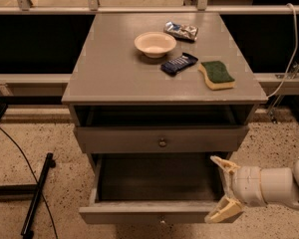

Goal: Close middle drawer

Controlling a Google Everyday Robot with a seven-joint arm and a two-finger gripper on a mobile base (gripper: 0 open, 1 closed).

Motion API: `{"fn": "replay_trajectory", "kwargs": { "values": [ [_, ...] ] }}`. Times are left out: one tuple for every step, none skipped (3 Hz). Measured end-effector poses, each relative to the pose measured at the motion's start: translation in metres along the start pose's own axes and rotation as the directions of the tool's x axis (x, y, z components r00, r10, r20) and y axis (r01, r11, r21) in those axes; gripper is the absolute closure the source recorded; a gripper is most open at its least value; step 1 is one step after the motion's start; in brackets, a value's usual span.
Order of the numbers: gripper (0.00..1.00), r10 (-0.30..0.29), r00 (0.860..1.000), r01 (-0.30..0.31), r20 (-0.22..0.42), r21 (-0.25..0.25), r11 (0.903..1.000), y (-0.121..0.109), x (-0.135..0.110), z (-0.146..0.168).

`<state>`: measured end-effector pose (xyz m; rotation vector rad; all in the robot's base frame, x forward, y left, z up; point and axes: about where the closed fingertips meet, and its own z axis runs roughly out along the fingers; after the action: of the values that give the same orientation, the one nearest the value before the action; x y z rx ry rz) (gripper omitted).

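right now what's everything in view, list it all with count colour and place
cabinet: 1, grey, centre
bowl: 1, cream, on the cabinet top, towards the back
foil packet: 1, silver, back right of the bowl
snack bar: 1, dark blue, right of the bowl, nearer the front
sponge: 1, yellow with green top, right side of the cabinet top
upper drawer: 1, grey, shut
middle drawer: 1, grey, pulled far out, looks empty
black stand: 1, on the floor at left
white cable: 1, far right
arm: 1, white, lower right
claw: 1, cream, open, at the middle drawer's front right corner
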<state>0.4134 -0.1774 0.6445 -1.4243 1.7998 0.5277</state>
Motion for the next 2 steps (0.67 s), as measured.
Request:
{"fn": "replay_trajectory", "kwargs": {
  "values": [
    [0.18,-0.073,0.997,0.073,-0.023,0.014,0.9972,0.000,0.036,0.024],
    [0.42,-0.169,0.986,0.169,-0.013,0.003,0.9856,0.002,0.070,0.041]
  ]
}}
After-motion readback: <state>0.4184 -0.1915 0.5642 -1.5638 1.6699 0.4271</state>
